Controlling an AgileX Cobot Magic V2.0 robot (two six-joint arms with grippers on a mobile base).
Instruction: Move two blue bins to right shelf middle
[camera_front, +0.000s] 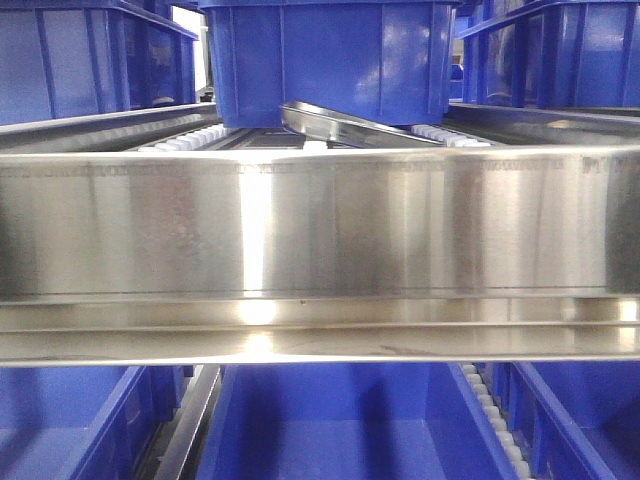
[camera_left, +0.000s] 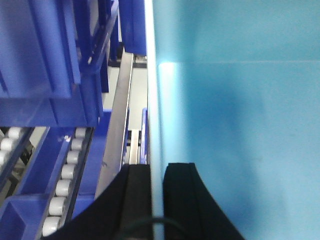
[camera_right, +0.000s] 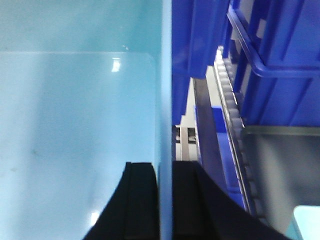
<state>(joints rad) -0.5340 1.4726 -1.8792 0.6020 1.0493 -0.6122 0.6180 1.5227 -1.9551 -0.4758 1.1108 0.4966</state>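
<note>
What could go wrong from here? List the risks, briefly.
1. The left claw and right claw each pinch only a thin side wall of the pale blue bin; it could slip or tilt.
2. The broad steel rail fills the front view; the bin's bottom might catch on it.
3. A dark blue bin already sits on the rollers behind that rail, so the pale one may bump it.
</note>
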